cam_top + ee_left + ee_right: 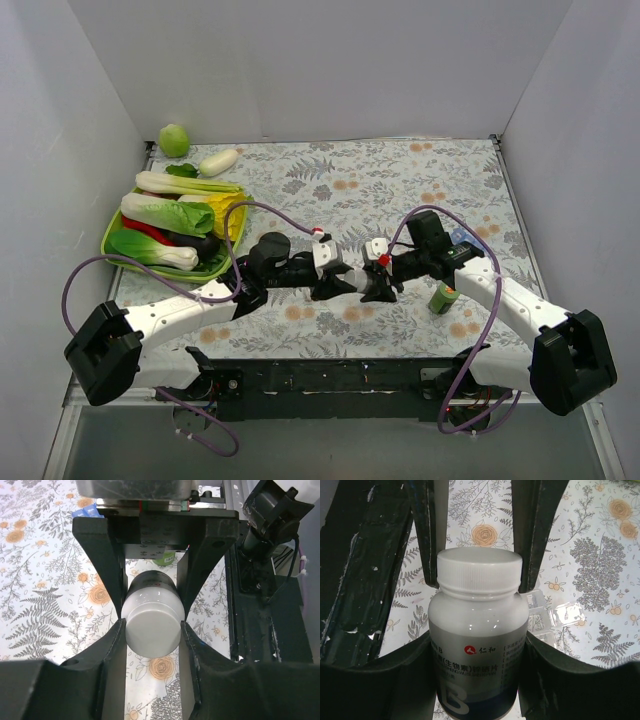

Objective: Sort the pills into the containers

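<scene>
A white pill bottle [477,630] with a white screw cap [479,567] and a grey-blue label is held between both grippers above the flowered table. My right gripper [477,645] is shut on the bottle's body. My left gripper [152,627] is shut on the cap [152,630], its fingers [434,535] on both sides of it. In the top view the two grippers, left [345,282] and right [380,285], meet at the table's middle and partly hide the bottle. The clear pill-box strip [547,610] lies on the table behind the bottle. No loose pills show.
A small green bottle [443,298] stands just right of the right gripper. A blue pill-box strip [460,236] lies behind the right arm. A green tray [112,248] of vegetables sits at the left, with a green fruit [174,139] and a white vegetable [218,162] behind it.
</scene>
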Robot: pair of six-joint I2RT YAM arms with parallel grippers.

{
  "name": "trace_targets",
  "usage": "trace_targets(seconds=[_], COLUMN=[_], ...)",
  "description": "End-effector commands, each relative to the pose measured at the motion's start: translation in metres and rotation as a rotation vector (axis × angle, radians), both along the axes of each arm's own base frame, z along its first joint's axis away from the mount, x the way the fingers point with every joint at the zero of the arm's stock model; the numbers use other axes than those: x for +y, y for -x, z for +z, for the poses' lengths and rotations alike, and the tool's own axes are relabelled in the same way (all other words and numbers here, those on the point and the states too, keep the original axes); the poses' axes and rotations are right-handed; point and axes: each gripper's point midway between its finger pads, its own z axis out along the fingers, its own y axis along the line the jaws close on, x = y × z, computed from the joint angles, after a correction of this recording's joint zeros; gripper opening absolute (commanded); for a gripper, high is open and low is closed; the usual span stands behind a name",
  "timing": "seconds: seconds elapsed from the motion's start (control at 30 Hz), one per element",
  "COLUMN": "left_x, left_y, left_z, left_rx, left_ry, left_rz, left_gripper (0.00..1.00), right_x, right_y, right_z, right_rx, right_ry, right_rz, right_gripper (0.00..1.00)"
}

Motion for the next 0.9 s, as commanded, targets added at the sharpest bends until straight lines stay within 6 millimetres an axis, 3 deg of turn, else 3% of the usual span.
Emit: trace_targets(seconds=[0.0,0.17,0.27,0.3,0.37,0.43,0.47,0.5,0.63,0.67,0.77,0.87], left_x=[-0.002,0.005,0.009,0.014,0.015,0.025,0.021,0.022,0.010,0.010,0.014,0.021], left_y=[-0.003,-0.012,-0.028,-0.027,-0.038,-0.037,-0.040,-0.033,-0.021,-0.020,-0.022,-0.023], left_z=[0.017,0.016,0.013,-0.001,0.003,-0.012,-0.004,-0.013,-0.015,-0.011,-0.002,0.010], left_rx=[0.053,0.271,0.532,0.613,0.785,0.949,1.094,1.172,1.405,1.429,1.426,1.373], left_ry=[0.044,0.065,0.072,0.016,0.041,0.012,0.053,0.006,0.004,0.024,0.068,0.101], left_rz=[0.044,0.209,0.413,0.472,0.613,0.750,0.821,0.850,0.878,0.879,0.888,0.879], left_gripper=[0.00,0.00,0.00,0.00,0.00,0.00,0.00,0.00,0.00,0.08,0.46,0.70], right_x=[0.001,-0.001,-0.001,-0.002,-0.001,-0.002,-0.002,-0.003,-0.002,-0.002,-0.004,-0.004], right_y=[0.004,-0.006,-0.014,-0.018,-0.022,-0.026,-0.028,-0.029,-0.031,-0.031,-0.031,-0.031], right_z=[0.005,0.003,0.001,0.000,-0.001,-0.003,-0.003,-0.004,-0.005,-0.004,-0.004,-0.004], right_rx=[-0.013,-0.025,-0.032,-0.037,-0.037,-0.046,-0.045,-0.046,-0.044,-0.045,-0.049,-0.050], right_ry=[-0.029,-0.008,0.007,0.016,0.019,0.029,0.031,0.037,0.036,0.037,0.037,0.033], right_rz=[0.017,-0.037,-0.082,-0.099,-0.121,-0.143,-0.150,-0.160,-0.164,-0.167,-0.173,-0.171], right_gripper=[0.02,0.02,0.01,0.01,0.01,0.01,0.01,0.01,0.01,0.01,0.01,0.01])
